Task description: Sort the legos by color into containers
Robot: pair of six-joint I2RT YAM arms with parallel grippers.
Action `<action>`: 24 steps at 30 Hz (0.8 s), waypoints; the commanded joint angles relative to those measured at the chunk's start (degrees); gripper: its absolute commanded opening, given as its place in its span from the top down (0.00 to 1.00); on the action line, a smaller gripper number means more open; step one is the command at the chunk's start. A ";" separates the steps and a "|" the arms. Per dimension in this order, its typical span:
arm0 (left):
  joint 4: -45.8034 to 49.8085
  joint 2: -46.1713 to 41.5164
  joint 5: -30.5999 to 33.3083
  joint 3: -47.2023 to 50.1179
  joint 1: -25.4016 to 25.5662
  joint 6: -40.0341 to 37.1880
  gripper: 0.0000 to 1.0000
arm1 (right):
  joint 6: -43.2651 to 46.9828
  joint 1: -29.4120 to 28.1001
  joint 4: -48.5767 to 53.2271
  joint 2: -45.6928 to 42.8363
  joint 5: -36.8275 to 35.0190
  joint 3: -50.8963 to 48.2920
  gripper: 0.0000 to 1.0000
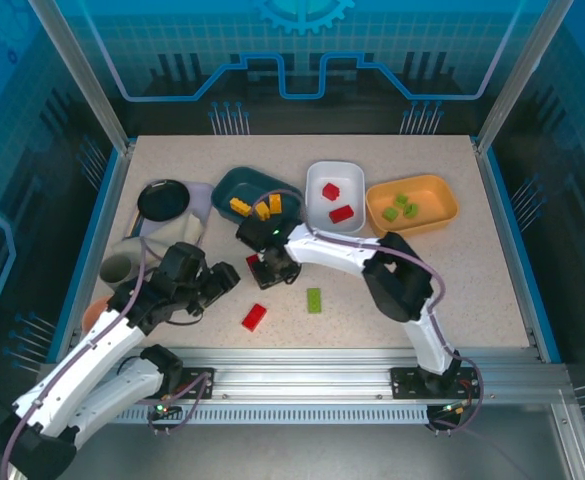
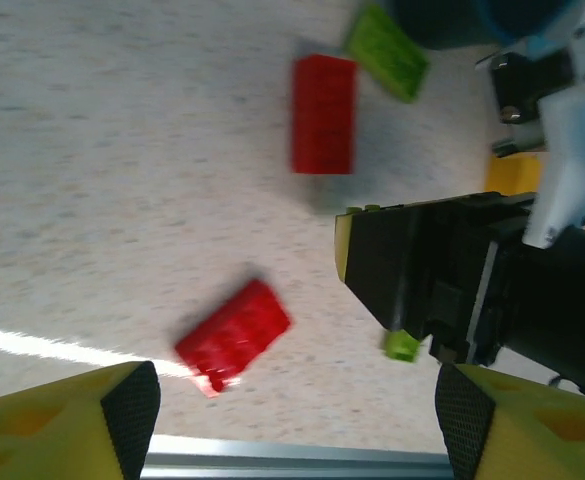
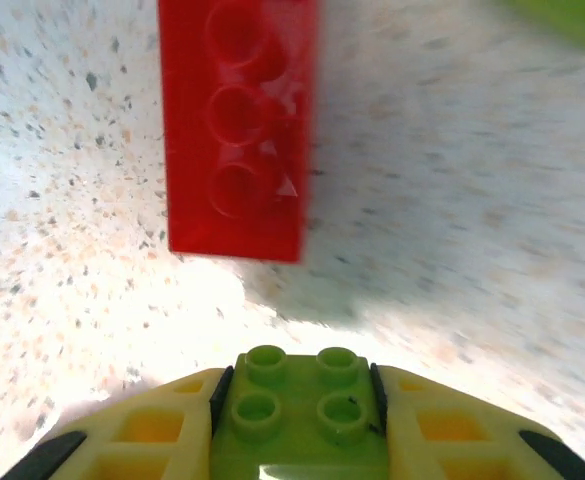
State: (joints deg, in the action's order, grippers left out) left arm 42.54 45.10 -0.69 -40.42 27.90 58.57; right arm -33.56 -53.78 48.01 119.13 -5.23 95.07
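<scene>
We log the right gripper (image 3: 297,440) clenched on a green lego (image 3: 297,405), low over the surface (image 3: 472,200), just beside a red lego (image 3: 237,130). The left gripper (image 2: 297,410) is released, fingers wide apart, above another red lego (image 2: 234,332). The teal tray (image 1: 234,182) holds yellow legos (image 1: 255,208).

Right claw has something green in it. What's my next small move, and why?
Probably lift the right claw straight up a little, ready to head for the orange tray. It is shut on a green brick close to the table, a red brick lies just ahead of it, and other green bricks already sit in that tray.
</scene>
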 commanded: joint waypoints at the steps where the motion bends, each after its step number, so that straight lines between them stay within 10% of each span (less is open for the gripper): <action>1: -12.97 5.96 -7.81 -3.22 -0.31 -3.07 0.23 | 0.56 6.43 3.19 -10.27 -2.62 -2.10 0.75; 12: -25.79 39.44 -16.49 -29.79 3.33 -10.20 0.22 | 7.82 39.77 6.65 -14.46 -4.16 -1.29 0.74; 24: -22.48 58.41 -20.41 -47.99 5.67 -12.23 0.21 | 6.80 56.36 11.51 7.24 -7.42 18.28 0.73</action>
State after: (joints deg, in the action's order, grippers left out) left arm 17.91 102.26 -18.72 -85.91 33.19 47.83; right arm -26.92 0.89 55.70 122.23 -12.03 107.94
